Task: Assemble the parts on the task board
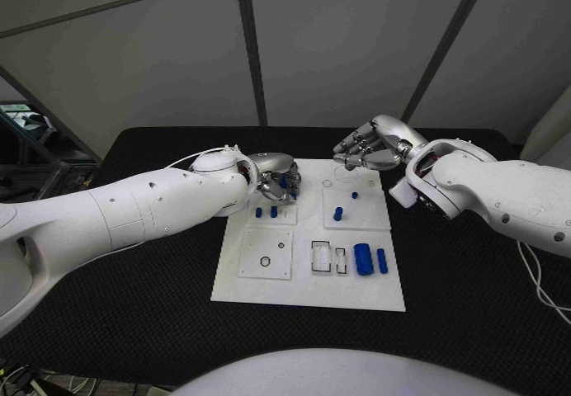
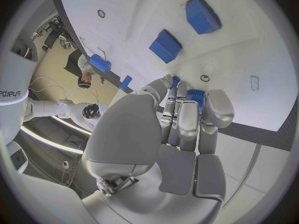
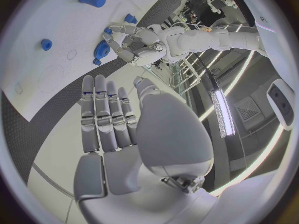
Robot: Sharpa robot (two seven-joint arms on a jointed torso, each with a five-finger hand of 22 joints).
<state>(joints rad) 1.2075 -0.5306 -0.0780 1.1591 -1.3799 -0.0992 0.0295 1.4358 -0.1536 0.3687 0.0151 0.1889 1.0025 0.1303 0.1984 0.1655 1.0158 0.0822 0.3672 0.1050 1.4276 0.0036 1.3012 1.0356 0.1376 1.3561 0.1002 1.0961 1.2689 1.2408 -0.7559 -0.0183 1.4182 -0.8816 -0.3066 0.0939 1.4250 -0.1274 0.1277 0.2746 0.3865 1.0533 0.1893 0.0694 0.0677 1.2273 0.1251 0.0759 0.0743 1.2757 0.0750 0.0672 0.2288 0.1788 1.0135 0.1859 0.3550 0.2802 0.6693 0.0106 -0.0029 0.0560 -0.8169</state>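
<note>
The white task board [image 1: 238, 276] lies in the middle of the black table. My left hand [image 1: 277, 178] hovers over its far left section and pinches a blue part [image 2: 195, 95] at its fingertips; the right wrist view also catches that blue part [image 3: 101, 50]. Two small blue pegs [image 1: 266, 212] stand just below that hand. More blue pegs [image 1: 338, 214] stand in the middle section. Two blue cylinders [image 1: 363, 258] lie on the board's near right. My right hand [image 1: 375, 144] hangs above the far edge of the board, fingers [image 3: 106, 112] stretched out, holding nothing.
A square plate with a ring hole [image 1: 266, 254] and open rectangular slots [image 1: 321, 256] sit on the board's near part. Black table [image 1: 143, 313] surrounds the board on all sides. Both white forearms reach in from the sides.
</note>
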